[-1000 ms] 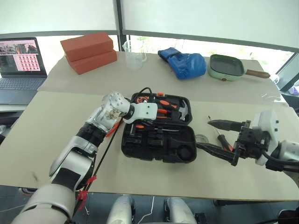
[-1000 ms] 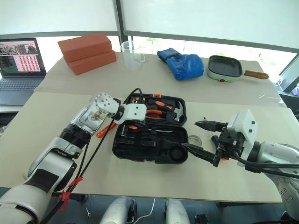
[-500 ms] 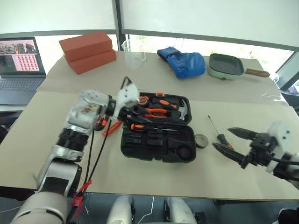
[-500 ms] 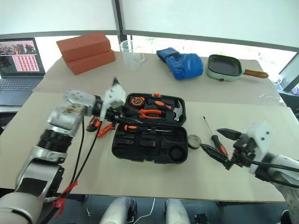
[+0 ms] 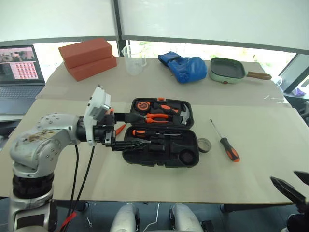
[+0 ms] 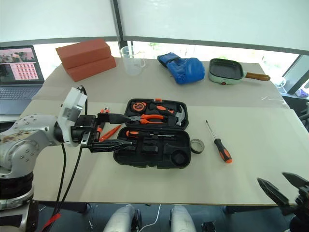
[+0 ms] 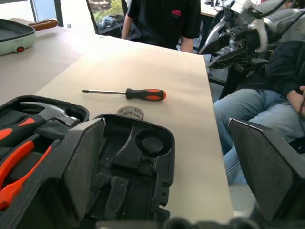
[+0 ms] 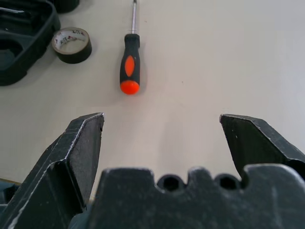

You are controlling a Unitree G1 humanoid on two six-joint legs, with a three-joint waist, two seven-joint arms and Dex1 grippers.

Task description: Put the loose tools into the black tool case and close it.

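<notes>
Black tool case (image 6: 150,151) lies open and flat on the surface, moulded recesses up; far half packed with orange-handled tools, near half holding one orange-and-black screwdriver (image 6: 145,134) along its far edge, remaining recesses bare. Small grey tape roll (image 6: 196,145) lies flat just beside the case's right edge, and right of it a second orange-and-black screwdriver (image 6: 217,143) lies on the surface, shaft pointing away, handle nearer. Left of the case, two slim orange tools (image 6: 110,132) lie on the surface, partly hidden; which they are cannot be told.
</notes>
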